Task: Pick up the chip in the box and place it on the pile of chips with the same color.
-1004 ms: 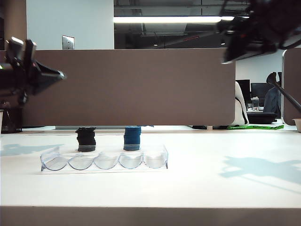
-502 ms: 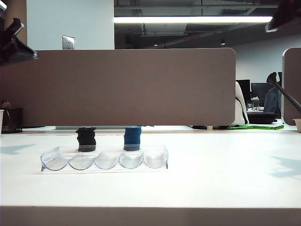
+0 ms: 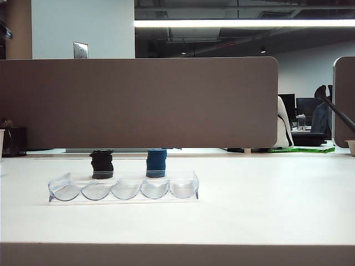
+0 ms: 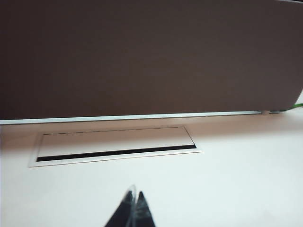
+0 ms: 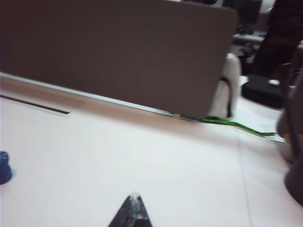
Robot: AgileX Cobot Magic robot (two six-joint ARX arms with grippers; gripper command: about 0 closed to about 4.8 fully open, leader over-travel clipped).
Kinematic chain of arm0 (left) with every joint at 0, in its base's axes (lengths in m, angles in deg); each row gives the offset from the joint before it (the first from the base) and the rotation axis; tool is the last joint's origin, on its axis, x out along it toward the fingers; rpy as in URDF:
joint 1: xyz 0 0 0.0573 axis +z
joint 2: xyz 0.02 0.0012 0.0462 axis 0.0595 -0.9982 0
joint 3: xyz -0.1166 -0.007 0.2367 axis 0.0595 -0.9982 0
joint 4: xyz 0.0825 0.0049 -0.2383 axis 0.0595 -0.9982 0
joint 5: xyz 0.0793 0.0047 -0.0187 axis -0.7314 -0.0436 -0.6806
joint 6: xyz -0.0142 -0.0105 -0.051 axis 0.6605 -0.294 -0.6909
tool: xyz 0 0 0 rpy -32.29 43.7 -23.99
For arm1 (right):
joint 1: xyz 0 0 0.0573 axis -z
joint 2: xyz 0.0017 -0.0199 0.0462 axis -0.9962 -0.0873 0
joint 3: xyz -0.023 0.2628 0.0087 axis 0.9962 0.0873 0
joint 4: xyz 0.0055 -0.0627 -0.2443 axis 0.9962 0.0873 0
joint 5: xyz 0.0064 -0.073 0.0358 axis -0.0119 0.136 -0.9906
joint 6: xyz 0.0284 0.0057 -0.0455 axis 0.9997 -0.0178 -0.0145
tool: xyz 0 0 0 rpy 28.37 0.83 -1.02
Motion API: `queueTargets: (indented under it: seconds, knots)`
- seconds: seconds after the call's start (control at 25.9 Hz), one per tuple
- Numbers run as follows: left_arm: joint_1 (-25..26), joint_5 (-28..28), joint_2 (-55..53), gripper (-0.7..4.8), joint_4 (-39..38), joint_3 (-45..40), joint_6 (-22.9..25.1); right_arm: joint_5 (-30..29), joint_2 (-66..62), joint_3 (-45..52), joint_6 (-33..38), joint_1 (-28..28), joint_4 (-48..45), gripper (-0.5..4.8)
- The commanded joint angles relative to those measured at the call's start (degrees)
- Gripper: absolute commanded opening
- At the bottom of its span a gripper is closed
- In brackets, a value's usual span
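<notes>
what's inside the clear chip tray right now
Nothing visible: all five grooves of the clear tray look empty. The black stack and blue stack stand just behind it. Neither wrist view shows the tray.

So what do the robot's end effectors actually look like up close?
Little shows now. In each wrist view only the fingertips appear: the left end effector and the right end effector each end in dark, black-looking fingers tapering to a narrow wedge, with a pale, glossy, translucent-looking strip at the tips. No cables or markings are visible, and the exterior view shows only a sliver of the left arm.

Blk pile behind box
</notes>
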Motion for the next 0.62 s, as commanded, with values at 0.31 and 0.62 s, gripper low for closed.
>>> queueTargets:
  seconds: [0.31,0.62]
  knots:
    - [-0.13,-5.81,22.71,-0.03,-0.39,-18.53,1.29,10.58,28.09,9.16,4.2,0.57,13.9,-0.05]
    - [-1.49,-10.01,40.5,-0.03,-8.87,-24.35,4.72,5.68,28.26,10.6,4.28,0.11,14.82,-0.05]
